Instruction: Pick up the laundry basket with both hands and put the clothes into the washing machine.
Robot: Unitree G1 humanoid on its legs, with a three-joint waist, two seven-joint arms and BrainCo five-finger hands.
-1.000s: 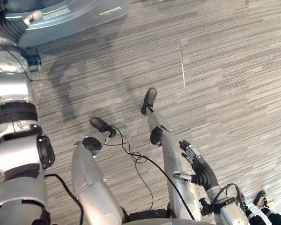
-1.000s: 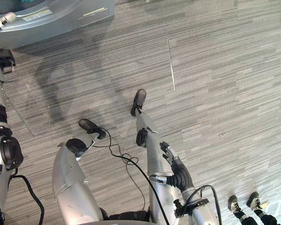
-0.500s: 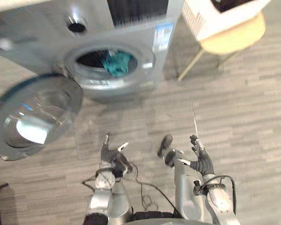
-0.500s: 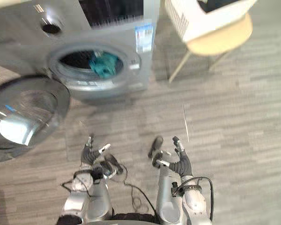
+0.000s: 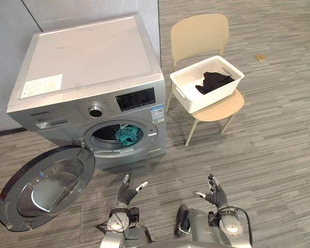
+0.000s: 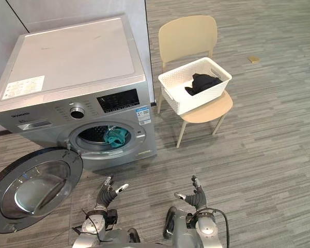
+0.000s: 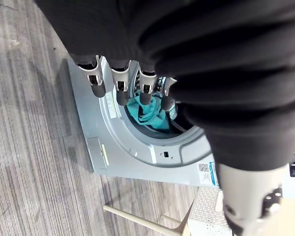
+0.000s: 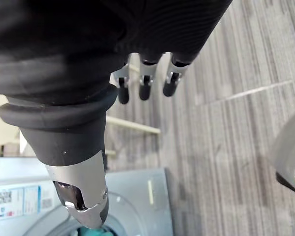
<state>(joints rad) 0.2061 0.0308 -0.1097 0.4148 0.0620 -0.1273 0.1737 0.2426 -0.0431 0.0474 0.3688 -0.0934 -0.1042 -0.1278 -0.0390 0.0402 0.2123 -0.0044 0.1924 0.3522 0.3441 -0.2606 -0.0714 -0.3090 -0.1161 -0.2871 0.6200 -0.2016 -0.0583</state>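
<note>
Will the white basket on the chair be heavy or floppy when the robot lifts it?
Probably light: the laundry basket holds only some dark clothes. Its perforated walls look like plastic, so likely stiff. It covers most of the chair seat, so a push might slide it off.

washer (image 5: 88, 57): smooth silvery metal
door (image 5: 41, 188): glossy glass, shiny rim
basket (image 5: 212, 98): perforated plastic
clothes (image 5: 213, 81): matt cloth
chair (image 5: 199, 33): smooth, matt
floor (image 5: 279, 144): streaked, matt
</note>
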